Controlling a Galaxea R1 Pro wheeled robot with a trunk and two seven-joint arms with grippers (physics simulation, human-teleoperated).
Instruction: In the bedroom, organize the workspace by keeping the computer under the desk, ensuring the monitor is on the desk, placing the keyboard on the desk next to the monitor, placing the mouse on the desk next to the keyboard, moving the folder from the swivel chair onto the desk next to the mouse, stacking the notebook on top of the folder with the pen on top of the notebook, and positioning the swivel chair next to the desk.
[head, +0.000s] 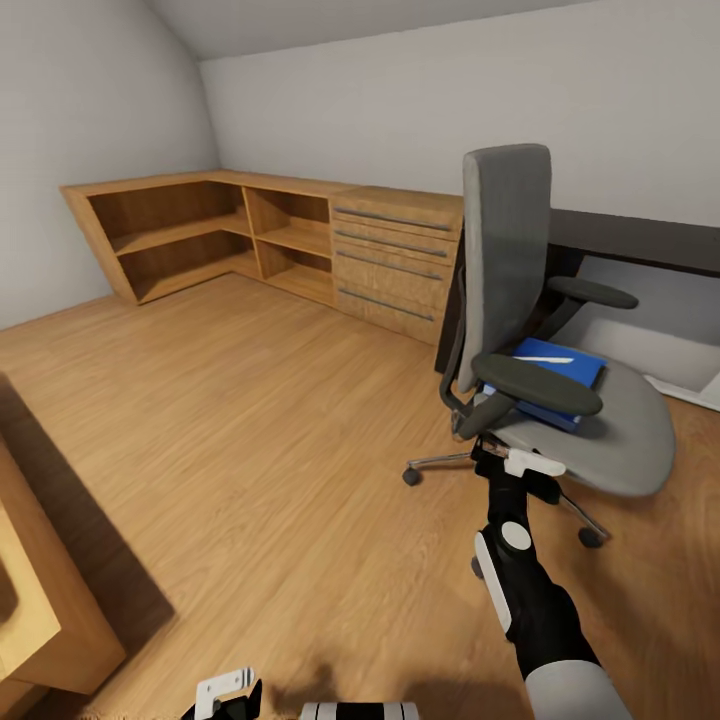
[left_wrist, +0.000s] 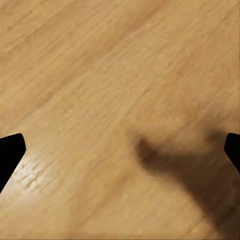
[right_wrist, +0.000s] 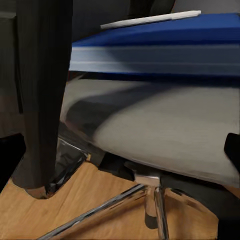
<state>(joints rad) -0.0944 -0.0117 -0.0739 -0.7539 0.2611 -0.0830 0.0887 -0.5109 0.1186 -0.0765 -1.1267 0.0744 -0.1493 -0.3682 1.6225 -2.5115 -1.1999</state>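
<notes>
The folder (head: 553, 378) is seen lying flat on the swivel chair (head: 590, 420), the pen (head: 548, 359) on it. The right claw (head: 520, 462), apparently open, is held just below the seat edge, farther out than the left claw (head: 228, 695), also spread.

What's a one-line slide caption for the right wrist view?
Right wrist camera, low beside the swivel chair: white pen atop the blue folder on its seat.
</notes>
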